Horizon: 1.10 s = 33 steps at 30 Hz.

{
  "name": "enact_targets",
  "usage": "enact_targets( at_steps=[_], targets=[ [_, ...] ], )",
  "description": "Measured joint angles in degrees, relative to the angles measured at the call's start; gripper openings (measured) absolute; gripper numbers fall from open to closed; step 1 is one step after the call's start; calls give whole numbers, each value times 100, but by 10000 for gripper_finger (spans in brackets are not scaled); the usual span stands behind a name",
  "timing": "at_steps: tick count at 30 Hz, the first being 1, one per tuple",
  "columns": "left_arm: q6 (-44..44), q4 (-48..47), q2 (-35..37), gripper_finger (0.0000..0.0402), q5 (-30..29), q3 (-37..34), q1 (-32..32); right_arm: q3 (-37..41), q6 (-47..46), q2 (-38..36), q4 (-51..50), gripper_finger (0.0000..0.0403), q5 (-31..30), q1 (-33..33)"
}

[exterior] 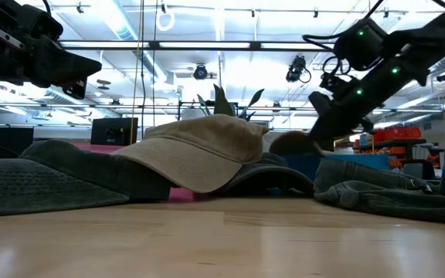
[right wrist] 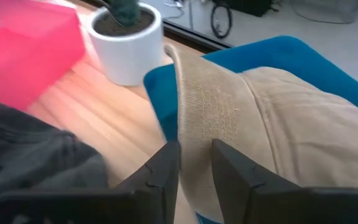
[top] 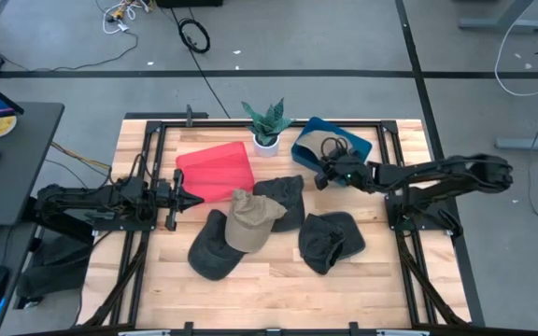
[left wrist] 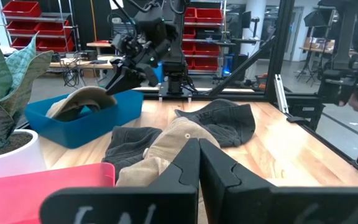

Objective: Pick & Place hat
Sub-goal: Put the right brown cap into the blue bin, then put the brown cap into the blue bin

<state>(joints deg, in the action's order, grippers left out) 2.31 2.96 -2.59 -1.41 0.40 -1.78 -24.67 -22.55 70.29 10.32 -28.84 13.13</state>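
A tan hat (right wrist: 291,124) lies in the blue bin (top: 358,147) at the table's far right, and my right gripper (right wrist: 194,149) is part open around its brim. The same hat (left wrist: 82,98) shows across the table in the left wrist view. My left gripper (top: 197,198) waits shut, above the table's left side beside the red box (top: 215,171). A second tan cap (top: 250,219) rests on top of dark caps (top: 215,247) at the table's middle. My right gripper has the tan hat's brim (right wrist: 194,112) between its two fingers (right wrist: 166,168). It comes slanting down from the table's right side. The brim sticks out over the bin's wall (right wrist: 160,87), and the crown rests inside the bin.
A potted plant (top: 267,126) stands at the far edge between the red box and the bin. Two more dark caps (top: 283,201), (top: 330,241) lie on the table's middle and right. Bare wood shows along the near edge (top: 278,289).
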Motion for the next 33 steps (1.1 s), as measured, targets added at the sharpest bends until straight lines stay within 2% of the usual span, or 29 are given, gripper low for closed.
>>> enact_targets(
  at_steps=[5, 11, 14, 18, 21, 27, 33],
  targets=[
    [0, 0, 0, 3, 0, 0, 0, 0, 207, 304, 605, 94, 218, 150],
    [-2, -2, -2, 3, -1, 0, 0, 2, 394, 462, 615, 90, 239, 268],
    [-2, -2, 0, 3, 0, -2, 0, 0, 556, 464, 529, 69, 229, 306],
    [-2, -2, 0, 3, 0, -1, 0, 0, 787, 465, 492, 11, 242, 291],
    [-1, -2, 0, 3, 0, 0, 0, 2, 809, 462, 443, 6, 158, 253],
    [-1, 0, -1, 3, 2, 0, 0, 4, 1039, 142, 97, 2, 300, 149],
    [-2, -2, 0, 3, 0, -2, 0, 4, 1142, -534, -490, 1, 287, 52]
  ],
)
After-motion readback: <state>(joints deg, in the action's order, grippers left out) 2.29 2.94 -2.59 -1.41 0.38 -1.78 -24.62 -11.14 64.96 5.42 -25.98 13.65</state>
